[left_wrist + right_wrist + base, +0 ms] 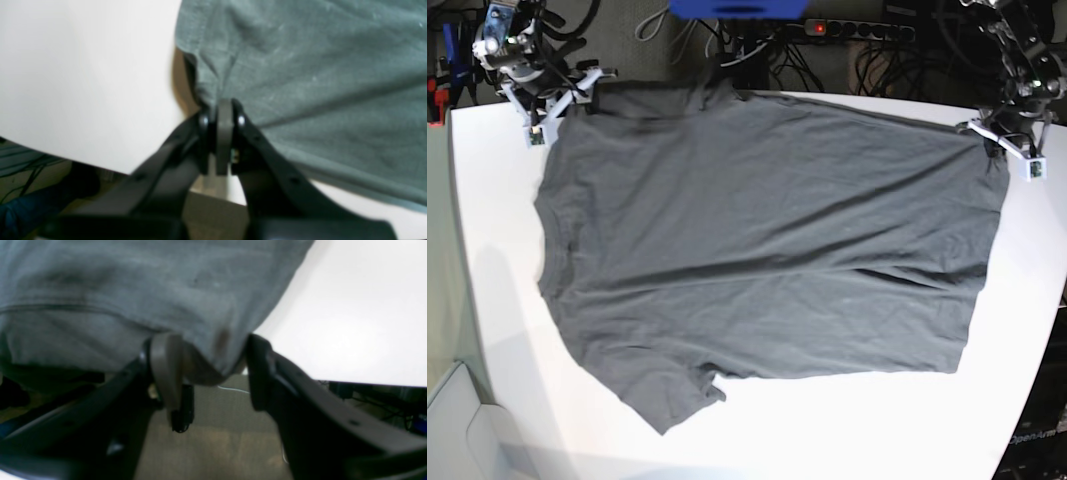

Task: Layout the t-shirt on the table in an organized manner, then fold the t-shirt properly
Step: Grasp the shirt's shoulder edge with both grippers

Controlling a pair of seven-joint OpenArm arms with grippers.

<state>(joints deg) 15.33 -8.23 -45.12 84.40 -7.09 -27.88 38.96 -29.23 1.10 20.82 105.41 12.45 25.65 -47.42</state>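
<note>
You had the t-shirt (767, 240) spread nearly flat on the white surface (1027, 330), its far edge lying at the back rim between the two arms. It was light, limp cloth that sagged and creased wherever it lacked support, so hems and corners looked like the best holds. The left gripper (223, 115) had its fingers pinched shut on one far corner, while the right gripper (213, 370) stood with fingers apart around the other, not clamped.
</note>
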